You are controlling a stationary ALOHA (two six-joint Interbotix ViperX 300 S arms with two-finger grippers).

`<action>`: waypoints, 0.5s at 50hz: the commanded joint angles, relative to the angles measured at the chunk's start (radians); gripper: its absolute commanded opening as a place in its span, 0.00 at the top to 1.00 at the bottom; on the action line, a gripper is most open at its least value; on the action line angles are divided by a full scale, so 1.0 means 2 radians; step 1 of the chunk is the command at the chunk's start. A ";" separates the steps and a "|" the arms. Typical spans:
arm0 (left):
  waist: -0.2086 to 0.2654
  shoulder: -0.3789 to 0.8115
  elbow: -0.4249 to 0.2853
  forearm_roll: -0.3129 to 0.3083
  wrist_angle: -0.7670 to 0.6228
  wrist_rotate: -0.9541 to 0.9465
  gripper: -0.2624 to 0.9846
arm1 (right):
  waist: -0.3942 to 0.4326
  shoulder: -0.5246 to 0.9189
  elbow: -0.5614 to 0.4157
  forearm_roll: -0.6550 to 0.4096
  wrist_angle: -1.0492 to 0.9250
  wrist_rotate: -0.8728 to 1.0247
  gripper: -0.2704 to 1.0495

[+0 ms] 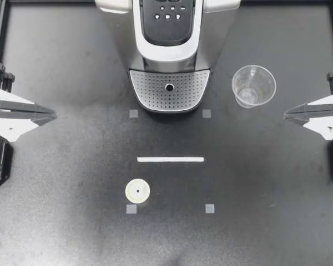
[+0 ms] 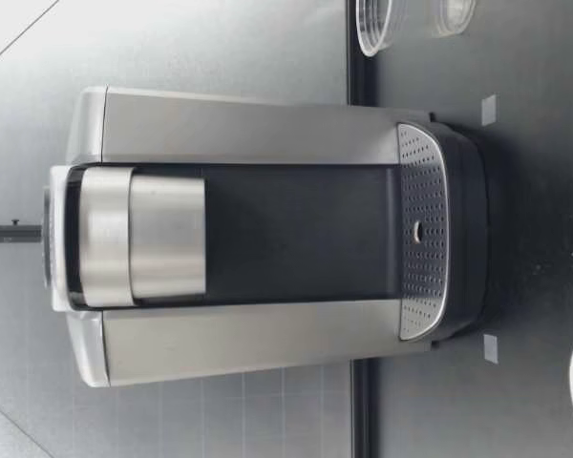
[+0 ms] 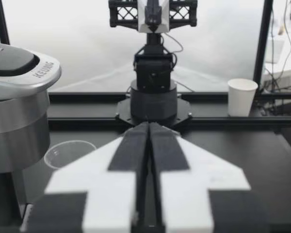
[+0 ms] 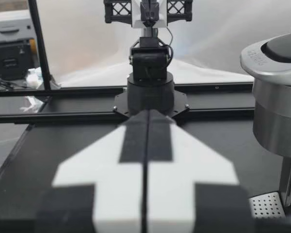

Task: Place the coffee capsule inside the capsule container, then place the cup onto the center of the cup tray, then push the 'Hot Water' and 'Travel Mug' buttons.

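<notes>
Left gripper (image 1: 53, 115): hung at the left edge of the desk (image 1: 72, 166); fingers pressed together, nothing between them
Right gripper (image 1: 286, 114): at the right edge; fingers likewise together
Coffee capsule (image 1: 137, 192): on the desk, well apart from the coffee machine (image 1: 167, 33)
Cup (image 1: 253, 86): upright on the desk; beside the cup tray (image 1: 150, 88), on the right gripper's side

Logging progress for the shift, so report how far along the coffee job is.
Done: nothing yet. The coffee capsule lies on the table in front of the machine, and the cup stands on the table beside the cup tray, which is bare. In hand: nothing; my left hand and right hand are shut and empty at the table's edges. Left: loading the capsule, placing the cup, pressing both buttons.
</notes>
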 commanded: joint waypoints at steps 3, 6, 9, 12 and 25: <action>0.006 0.005 -0.008 0.001 -0.002 -0.001 0.66 | -0.002 0.008 -0.005 0.000 -0.008 0.004 0.70; 0.005 0.006 -0.010 0.000 -0.002 -0.002 0.70 | -0.002 0.015 -0.007 -0.001 -0.015 0.005 0.75; 0.005 0.012 -0.011 0.000 -0.002 -0.005 0.71 | -0.002 0.027 -0.008 0.000 -0.023 0.007 0.77; 0.003 0.021 -0.010 0.000 -0.001 -0.005 0.71 | -0.002 0.043 -0.012 0.000 -0.031 0.011 0.77; -0.070 0.116 -0.017 -0.002 0.051 -0.016 0.71 | 0.008 0.142 -0.040 -0.001 -0.035 0.054 0.77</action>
